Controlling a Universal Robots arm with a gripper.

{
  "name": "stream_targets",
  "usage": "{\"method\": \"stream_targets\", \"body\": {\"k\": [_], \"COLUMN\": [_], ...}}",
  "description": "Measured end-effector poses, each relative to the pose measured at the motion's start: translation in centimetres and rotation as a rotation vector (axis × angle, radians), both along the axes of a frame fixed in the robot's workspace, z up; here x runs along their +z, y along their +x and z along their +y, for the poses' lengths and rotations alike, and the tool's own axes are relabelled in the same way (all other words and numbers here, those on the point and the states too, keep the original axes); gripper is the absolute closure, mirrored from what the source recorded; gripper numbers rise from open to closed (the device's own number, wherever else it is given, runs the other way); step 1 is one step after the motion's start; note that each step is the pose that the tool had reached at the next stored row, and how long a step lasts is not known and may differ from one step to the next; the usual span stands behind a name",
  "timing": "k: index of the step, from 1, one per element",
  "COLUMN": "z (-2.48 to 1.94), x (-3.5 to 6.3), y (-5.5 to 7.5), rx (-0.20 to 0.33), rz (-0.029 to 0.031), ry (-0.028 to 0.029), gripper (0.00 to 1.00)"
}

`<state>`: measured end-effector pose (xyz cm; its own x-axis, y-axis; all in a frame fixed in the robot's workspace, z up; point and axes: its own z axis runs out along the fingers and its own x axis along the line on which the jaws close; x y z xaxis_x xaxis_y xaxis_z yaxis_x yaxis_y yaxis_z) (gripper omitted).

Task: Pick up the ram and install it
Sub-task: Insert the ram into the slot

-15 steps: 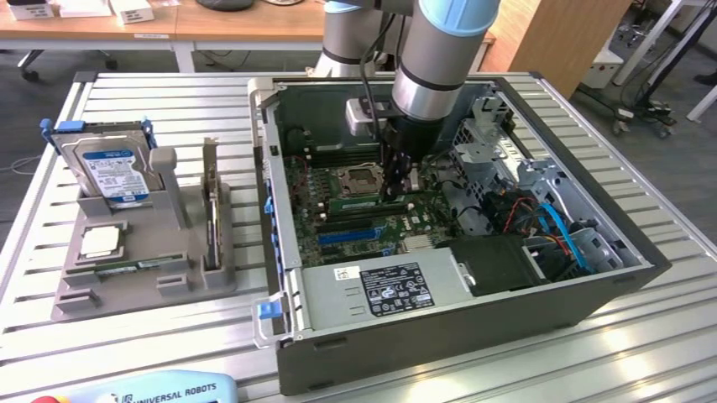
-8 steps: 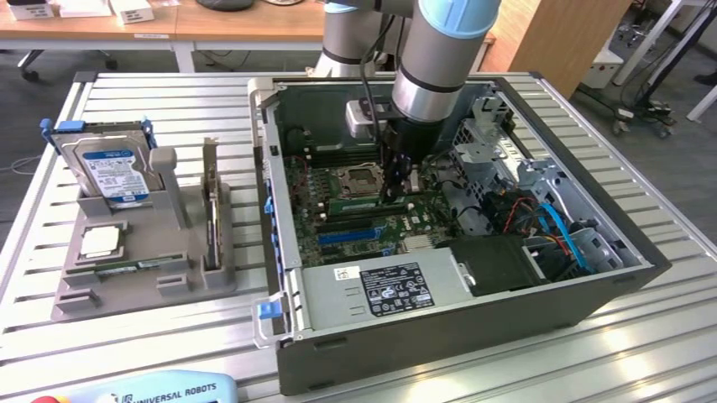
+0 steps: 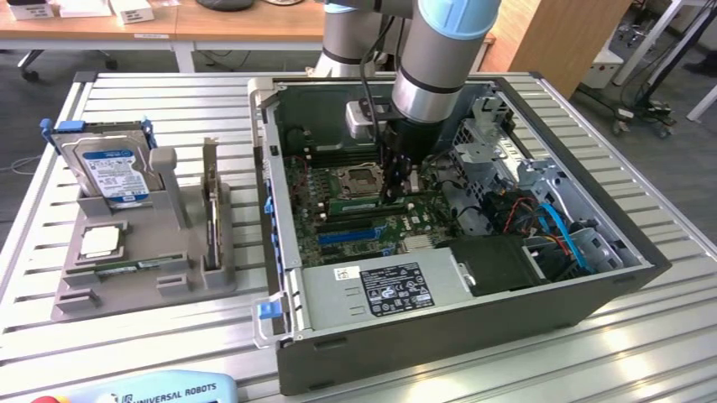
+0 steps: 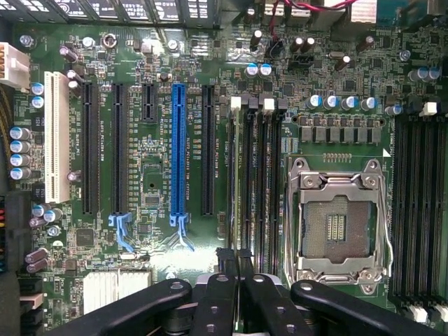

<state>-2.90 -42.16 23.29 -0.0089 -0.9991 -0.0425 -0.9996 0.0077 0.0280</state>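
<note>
My gripper is down inside the open computer case, low over the motherboard just beside the empty processor socket. In the wrist view the two fingers stand close together over one end of the ram. The ram is seen edge-on, a thin green stick standing in the memory slot farthest from the socket, with a white latch at its far end. In the exterior view it shows as a pale green strip by the gripper's tip. The gripper looks shut on the ram's top edge.
On the exterior view's left a grey holder carries the silver hard drive, a square processor chip and another green stick. Cables and a drive cage crowd the case's right side. Black and blue card slots run alongside the memory slots.
</note>
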Motion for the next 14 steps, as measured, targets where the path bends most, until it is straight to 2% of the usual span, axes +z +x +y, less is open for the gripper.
{"method": "stream_targets", "body": {"k": [14], "z": [0.0], "x": [-0.12], "y": [0.0], "rx": [0.0], "rz": [-0.0001], "ry": [0.0002], "gripper": [0.89]}}
